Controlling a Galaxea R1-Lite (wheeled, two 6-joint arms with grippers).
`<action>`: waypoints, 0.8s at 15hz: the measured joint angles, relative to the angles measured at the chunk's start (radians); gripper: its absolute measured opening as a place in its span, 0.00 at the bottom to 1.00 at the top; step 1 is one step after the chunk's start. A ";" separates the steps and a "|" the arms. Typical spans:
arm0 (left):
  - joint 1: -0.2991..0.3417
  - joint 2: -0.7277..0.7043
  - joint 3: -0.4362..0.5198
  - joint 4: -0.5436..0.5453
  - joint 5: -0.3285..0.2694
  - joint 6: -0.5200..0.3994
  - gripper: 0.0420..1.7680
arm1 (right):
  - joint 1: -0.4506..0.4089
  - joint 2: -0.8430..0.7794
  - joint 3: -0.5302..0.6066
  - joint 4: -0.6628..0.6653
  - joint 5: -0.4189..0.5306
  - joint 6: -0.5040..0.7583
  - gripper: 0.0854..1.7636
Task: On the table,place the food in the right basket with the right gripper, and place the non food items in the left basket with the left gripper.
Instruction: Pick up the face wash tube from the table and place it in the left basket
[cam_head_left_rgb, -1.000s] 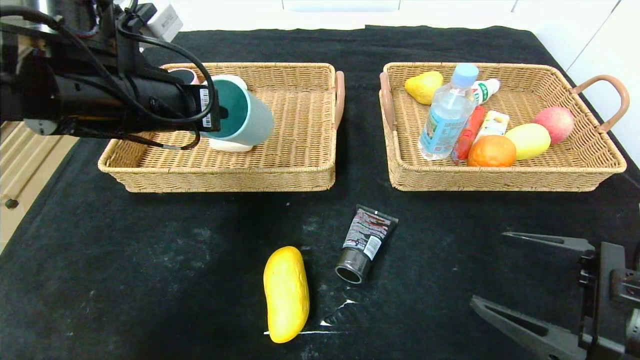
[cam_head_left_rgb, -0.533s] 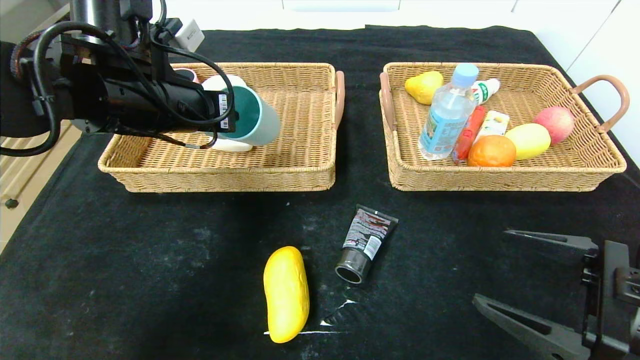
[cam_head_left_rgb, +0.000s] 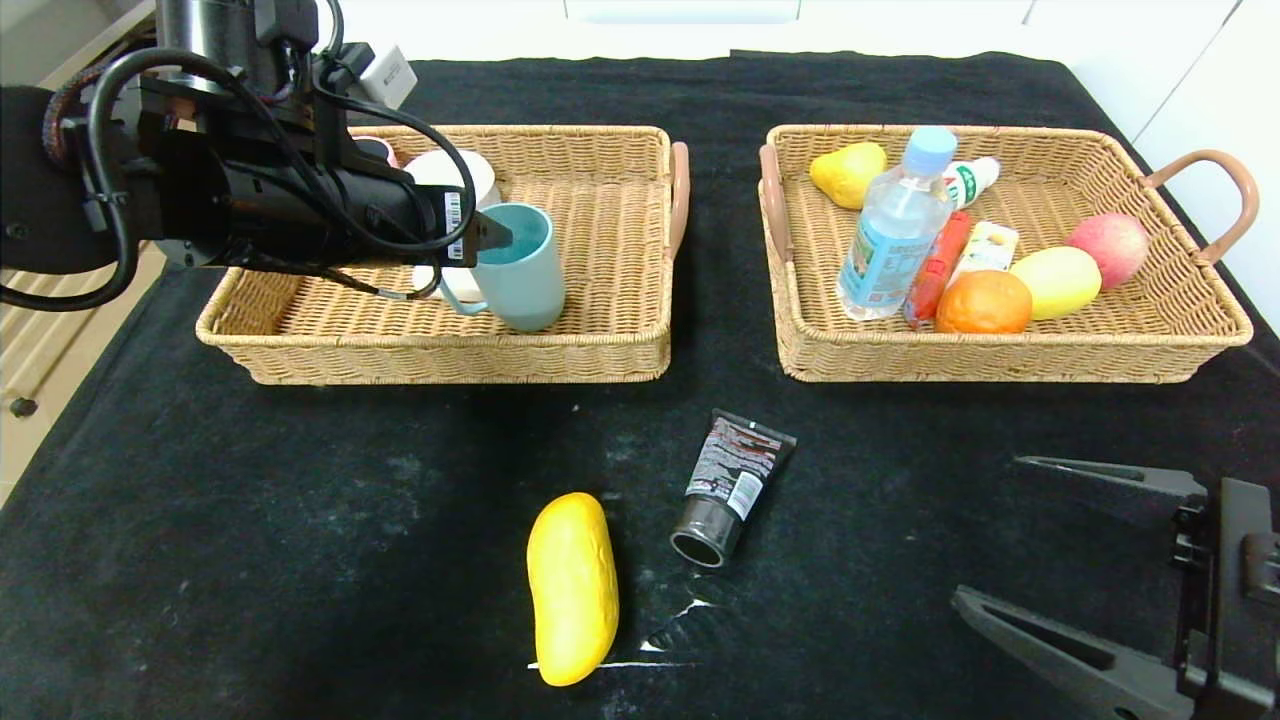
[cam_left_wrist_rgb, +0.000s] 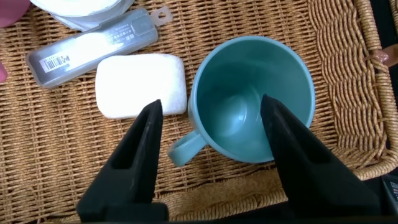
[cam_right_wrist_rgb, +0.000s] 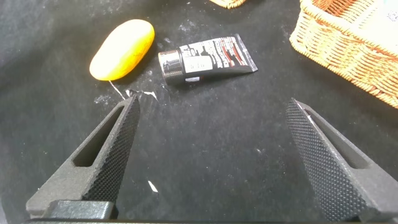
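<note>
Teal mug (cam_head_left_rgb: 520, 266) stands upright in left basket (cam_head_left_rgb: 600, 340).

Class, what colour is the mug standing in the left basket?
The mug is pale teal, inside and out; the left wrist view shows it best.

Left gripper (cam_head_left_rgb: 495, 235) jaws apart; right gripper (cam_head_left_rgb: 1050, 540) agape

Woven wicker left basket (cam_head_left_rgb: 600, 340), smooth glossy teal mug (cam_head_left_rgb: 520, 270), matt black cloth table (cam_head_left_rgb: 300, 520)
</note>
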 joint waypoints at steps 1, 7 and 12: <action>-0.001 -0.002 0.002 0.003 0.000 0.000 0.70 | 0.000 0.000 0.000 0.000 0.000 0.000 0.97; -0.026 -0.082 0.035 0.095 -0.004 0.003 0.84 | 0.001 -0.004 0.001 0.000 0.000 -0.001 0.97; -0.114 -0.195 0.105 0.187 -0.001 0.002 0.90 | 0.001 -0.019 -0.001 0.000 0.002 -0.005 0.97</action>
